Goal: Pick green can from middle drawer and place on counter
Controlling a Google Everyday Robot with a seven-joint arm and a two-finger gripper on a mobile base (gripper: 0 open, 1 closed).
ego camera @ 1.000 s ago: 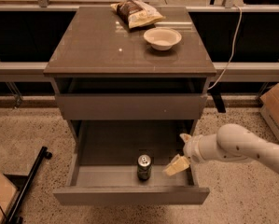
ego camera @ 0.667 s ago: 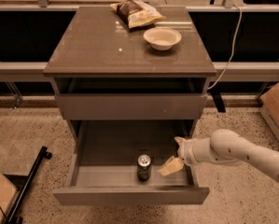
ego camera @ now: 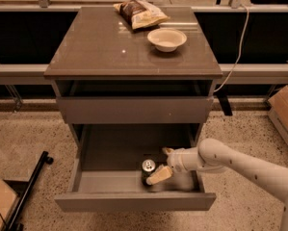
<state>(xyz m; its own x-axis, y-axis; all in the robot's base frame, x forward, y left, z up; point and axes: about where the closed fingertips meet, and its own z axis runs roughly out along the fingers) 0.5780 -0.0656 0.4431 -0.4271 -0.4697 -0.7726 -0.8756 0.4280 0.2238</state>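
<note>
Inside the middle drawer (ego camera: pixel 110 150), which is pulled fully out of the cabinet, the green can (ego camera: pixel 148 167) stands upright on the floor of the drawer, close to the drawer's front wall and a little right of its middle. The gripper (ego camera: pixel 159 165) is also down inside this drawer, at the right side of the can, and the white arm (ego camera: pixel 240 165) reaches to it over the drawer's right wall. Its two pale fingers are spread apart and are not closed on anything: the front finger (ego camera: pixel 159 175) lies across the lower right side of the can, and the back finger (ego camera: pixel 168 151) is behind the can and to the right. Whether a finger really touches the can, I cannot tell. Compared with 0.7 seconds ago, the gripper has moved to the left inside the drawer; then there was a clear gap between it and the can, and now that gap is gone. The can itself has not changed its place or its position. Directly above the open drawer is the closed front of the upper drawer (ego camera: pixel 134 109), and above that the counter (ego camera: pixel 105 42), where a white bowl (ego camera: pixel 166 39) and a chip bag (ego camera: pixel 139 14) lie as before, toward the back right.
</note>
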